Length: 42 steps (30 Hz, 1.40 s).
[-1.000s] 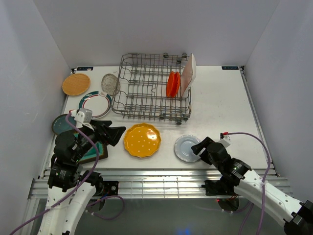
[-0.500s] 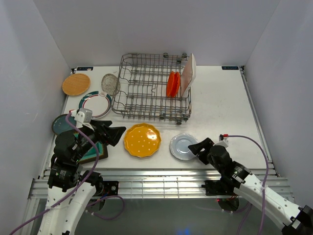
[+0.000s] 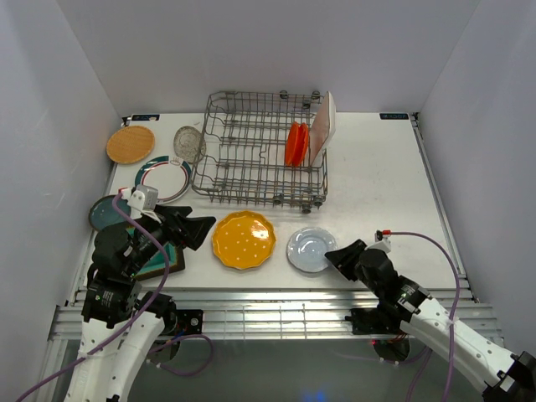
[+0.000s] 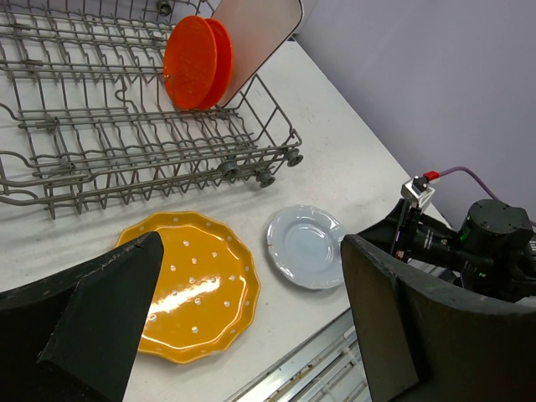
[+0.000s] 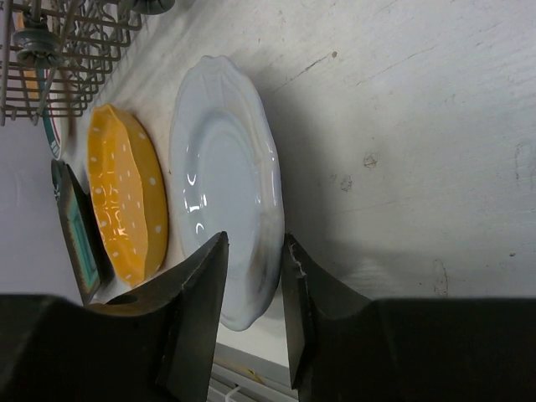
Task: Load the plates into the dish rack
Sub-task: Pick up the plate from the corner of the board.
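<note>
**Right fingers at the rim of the grey plate**

The pale grey plate (image 3: 308,249) lies flat on the table (image 3: 377,184), just in front of the right corner of the dish rack (image 3: 251,159). A flat plate can only be picked up by its edge. That is likely why the right gripper (image 5: 253,244) sits low at the plate's edge, on its right side. Its 2 fingers (image 5: 194,310) are a little apart with the plate's rim between them, 1 over the top and 1 at the outside edge. I cannot tell if they are squeezing it yet.

The yellow scalloped plate (image 3: 243,239) lies flat in front of the middle of the dish rack. The left gripper (image 3: 201,229) hangs in front of the dish rack's left corner. Its fingers are spread wide with nothing in them, so it is likely waiting for its turn.

Inside the dish rack, at its right end, two orange-red plates (image 3: 295,144) and the white rectangular plate (image 3: 322,126) stand on edge, held up by the wire tines. More plates, such as the wooden tan plate (image 3: 130,144), lie flat to the left of the dish rack.
</note>
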Available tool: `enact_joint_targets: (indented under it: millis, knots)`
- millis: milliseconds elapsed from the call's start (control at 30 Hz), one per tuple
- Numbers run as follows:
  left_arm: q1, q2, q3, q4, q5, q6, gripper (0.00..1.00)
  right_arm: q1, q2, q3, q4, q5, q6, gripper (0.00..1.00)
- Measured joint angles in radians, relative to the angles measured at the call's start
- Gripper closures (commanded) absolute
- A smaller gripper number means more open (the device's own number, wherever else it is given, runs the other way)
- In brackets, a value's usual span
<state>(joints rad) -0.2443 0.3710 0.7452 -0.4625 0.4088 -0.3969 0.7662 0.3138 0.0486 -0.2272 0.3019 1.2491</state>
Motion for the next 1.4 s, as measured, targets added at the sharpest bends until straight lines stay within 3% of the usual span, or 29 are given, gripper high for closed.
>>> enact_joint_targets:
  millis: [133, 300, 900, 1167, 1400]
  knots:
    - [0.000, 0.000, 0.000, 0.000, 0.000, 0.000, 0.02, 0.000, -0.001, 0.000, 0.005, -0.005, -0.001, 0.73]
    - [0.000, 0.000, 0.000, 0.000, 0.000, 0.000, 0.02, 0.000, -0.022, 0.000, 0.018, -0.011, 0.002, 0.92]
    - [0.000, 0.000, 0.000, 0.000, 0.000, 0.000, 0.02, 0.000, -0.082, 0.000, 0.019, -0.018, -0.029, 0.92]
    - [0.000, 0.000, 0.000, 0.000, 0.000, 0.000, 0.02, 0.000, -0.108, 0.005, 0.010, -0.017, -0.123, 0.92]
    - [0.000, 0.000, 0.000, 0.000, 0.000, 0.000, 0.02, 0.000, -0.071, 0.114, -0.087, -0.016, -0.253, 0.92]
